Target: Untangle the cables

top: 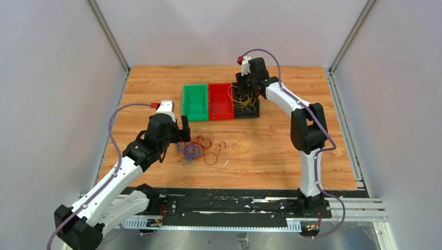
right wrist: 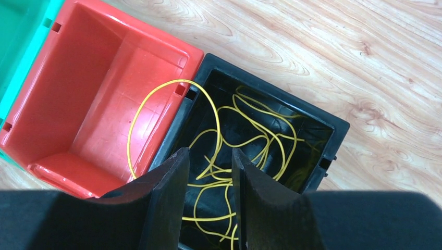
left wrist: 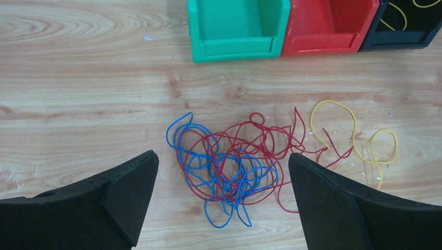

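Note:
A tangle of blue and red cables (left wrist: 229, 172) lies on the wooden table, left of centre (top: 195, 150). My left gripper (left wrist: 223, 155) hangs over it, open wide, one finger on each side of the tangle and nothing held (top: 181, 138). A loose yellow cable (left wrist: 354, 135) lies to the tangle's right (top: 241, 151). More yellow cables (right wrist: 260, 135) fill the black bin (right wrist: 292, 96), and one yellow loop (right wrist: 138, 120) spills over into the red bin (right wrist: 104, 78). My right gripper (right wrist: 209, 152) hovers over the black bin (top: 257, 107) with its jaws partly open, gripping nothing.
Three small bins stand in a row at the table's middle back: green bin (top: 184, 101), red bin (top: 220, 117), then the black one. The green bin (left wrist: 234, 47) and red bin (left wrist: 323, 41) hold no cables apart from the overhanging yellow loop. Grey walls enclose the table.

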Robot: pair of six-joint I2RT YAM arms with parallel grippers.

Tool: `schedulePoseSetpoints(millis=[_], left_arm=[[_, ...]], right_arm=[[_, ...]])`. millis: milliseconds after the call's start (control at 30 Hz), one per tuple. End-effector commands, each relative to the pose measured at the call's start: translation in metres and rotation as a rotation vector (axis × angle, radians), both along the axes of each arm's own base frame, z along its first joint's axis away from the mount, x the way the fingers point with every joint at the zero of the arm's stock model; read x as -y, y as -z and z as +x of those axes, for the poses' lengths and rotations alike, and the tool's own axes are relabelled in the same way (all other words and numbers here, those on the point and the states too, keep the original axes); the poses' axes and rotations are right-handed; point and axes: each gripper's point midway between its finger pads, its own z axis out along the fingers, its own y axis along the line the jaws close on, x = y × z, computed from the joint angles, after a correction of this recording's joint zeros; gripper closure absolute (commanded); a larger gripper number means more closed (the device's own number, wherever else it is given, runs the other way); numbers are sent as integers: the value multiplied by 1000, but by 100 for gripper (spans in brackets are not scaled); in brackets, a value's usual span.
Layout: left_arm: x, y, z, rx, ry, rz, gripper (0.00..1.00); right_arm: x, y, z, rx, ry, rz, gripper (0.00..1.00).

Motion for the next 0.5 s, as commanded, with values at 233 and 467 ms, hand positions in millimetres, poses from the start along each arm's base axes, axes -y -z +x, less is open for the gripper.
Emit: schedulePoseSetpoints(millis=[233,467], left_arm=[[0,1,-1,-6,-3,-2,0],[1,3,-2,-8,-2,-6,0]], right_arm=[[0,35,8,-62,62,-59,88],[41,33,13,-33,192,-181,100]])
